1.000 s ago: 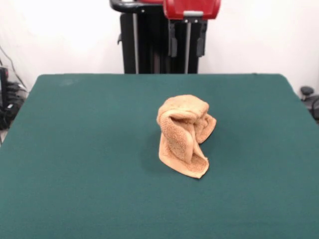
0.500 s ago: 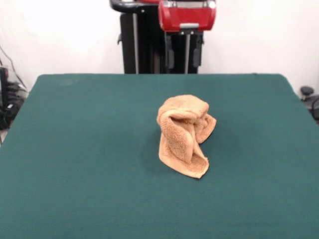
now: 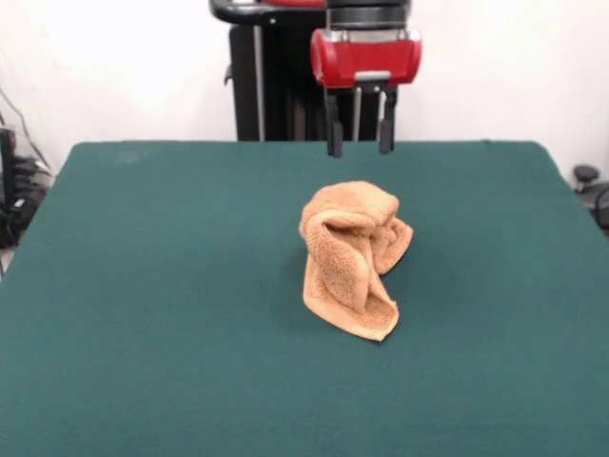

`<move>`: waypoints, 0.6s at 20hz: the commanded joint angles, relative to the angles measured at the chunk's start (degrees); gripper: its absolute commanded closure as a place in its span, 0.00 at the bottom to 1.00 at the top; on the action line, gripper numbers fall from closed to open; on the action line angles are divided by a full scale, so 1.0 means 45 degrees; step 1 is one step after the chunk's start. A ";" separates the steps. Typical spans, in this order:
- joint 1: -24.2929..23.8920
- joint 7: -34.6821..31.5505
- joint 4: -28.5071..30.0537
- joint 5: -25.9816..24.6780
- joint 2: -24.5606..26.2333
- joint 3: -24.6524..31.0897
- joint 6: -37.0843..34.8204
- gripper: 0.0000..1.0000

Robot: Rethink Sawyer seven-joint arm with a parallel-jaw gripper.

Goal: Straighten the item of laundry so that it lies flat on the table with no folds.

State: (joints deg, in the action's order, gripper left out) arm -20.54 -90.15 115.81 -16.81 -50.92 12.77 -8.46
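The item of laundry (image 3: 353,252) is an orange-tan terry towel, bunched into a rumpled heap near the middle of the dark green table (image 3: 152,286). One folded flap trails toward the near edge. My gripper (image 3: 361,150) hangs from its red housing above and behind the heap, clear of the cloth. Its two dark fingers (image 3: 334,133) point down with a wide gap, open and holding nothing.
The black pedestal (image 3: 276,76) rises behind the table's far edge. Cables and dark gear (image 3: 14,190) sit off the left side, and a dark object (image 3: 590,186) lies off the right side.
The gripper has come down toward the table, so its fingertips now hang lower, reaching just below the far edge's line in the picture. The towel has not moved.
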 commanded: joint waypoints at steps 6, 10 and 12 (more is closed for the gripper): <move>0.0142 -0.1003 -0.0804 -0.1173 0.0796 0.1692 0.1779 0.00; 0.0290 -0.1075 -0.0978 -0.1436 0.1035 0.1534 0.2072 0.00; 0.0432 -0.1154 -0.1097 -0.1572 0.1173 0.1343 0.2420 0.00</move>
State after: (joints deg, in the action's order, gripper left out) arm -20.48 -90.15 114.01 -20.80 -48.02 14.43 -1.62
